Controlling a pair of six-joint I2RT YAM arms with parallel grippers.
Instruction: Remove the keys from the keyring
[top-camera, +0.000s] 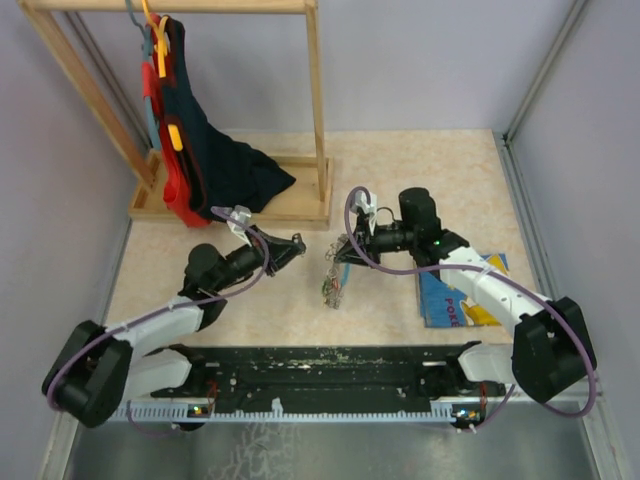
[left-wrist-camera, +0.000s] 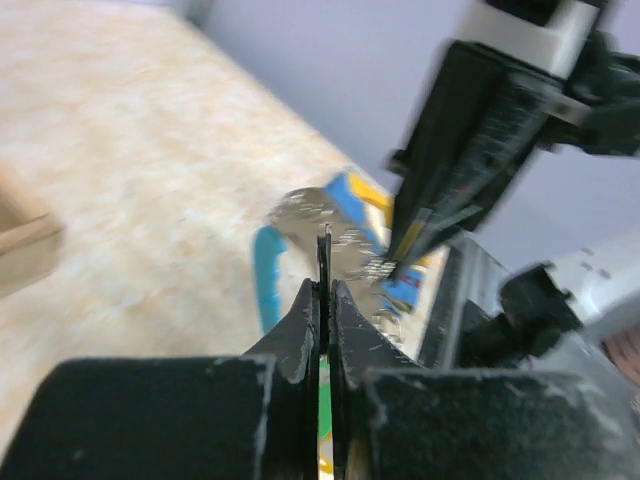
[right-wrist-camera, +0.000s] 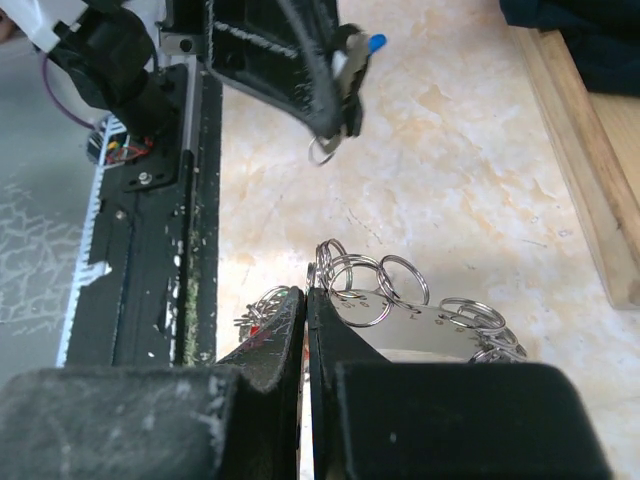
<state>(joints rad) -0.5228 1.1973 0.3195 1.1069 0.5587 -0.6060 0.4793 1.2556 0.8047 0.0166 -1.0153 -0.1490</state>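
We see the right gripper (top-camera: 343, 252) closed tight on the keyring (right-wrist-camera: 365, 285). Its cluster of silvery loops fans out just past the fingertips, and the gripper's own fingers (right-wrist-camera: 290, 320) hide the lower part of them. The remaining keys (top-camera: 333, 290) dangle beneath it, close above the table (top-camera: 420, 170).

Just to the left, apart from that bunch, the left gripper (top-camera: 293, 246) is pinched on a single key (left-wrist-camera: 323, 262). The thin blade pokes out between its tips, and the left wrist view is blurred.

A blue picture book (top-camera: 460, 295) lies under the right forearm, which partly covers it. Far back on the left stands a wooden rack (top-camera: 320, 120) with dark and red clothes (top-camera: 215, 160), well clear of both grippers.
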